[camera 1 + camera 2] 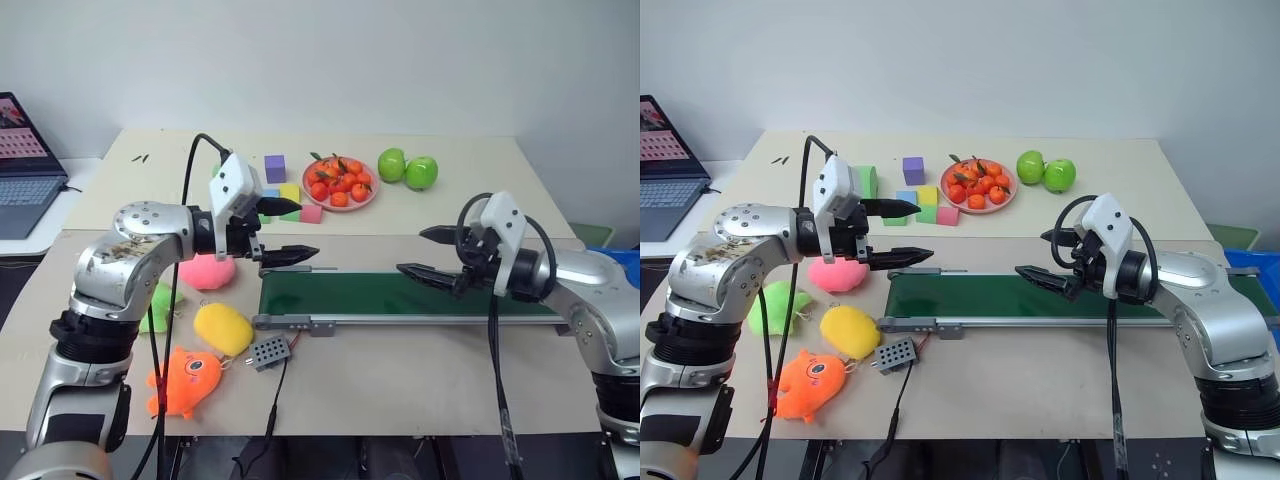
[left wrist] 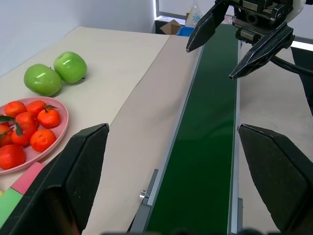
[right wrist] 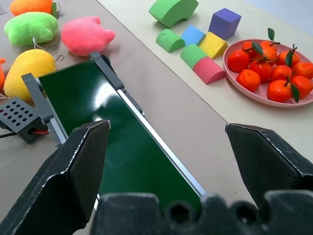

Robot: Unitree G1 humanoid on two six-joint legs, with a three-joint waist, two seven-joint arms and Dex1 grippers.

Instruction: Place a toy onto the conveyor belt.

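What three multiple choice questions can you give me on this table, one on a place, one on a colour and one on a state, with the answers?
1. Where does the yellow plush lie?
A. on the conveyor belt
B. on the table, near the belt's left end
C. on the fruit plate

2. What colour is the cube at the back of the foam blocks?
A. purple
B. red
C. white

3. How do the left gripper and the right gripper stand?
A. both shut on a toy
B. both open, holding nothing
C. left open, right shut

Answers:
1 B: the yellow plush rests on the tabletop just off the belt's frame.
2 A: the cube's faces are purple.
3 B: each gripper's fingers are spread apart over the belt, with nothing between them.
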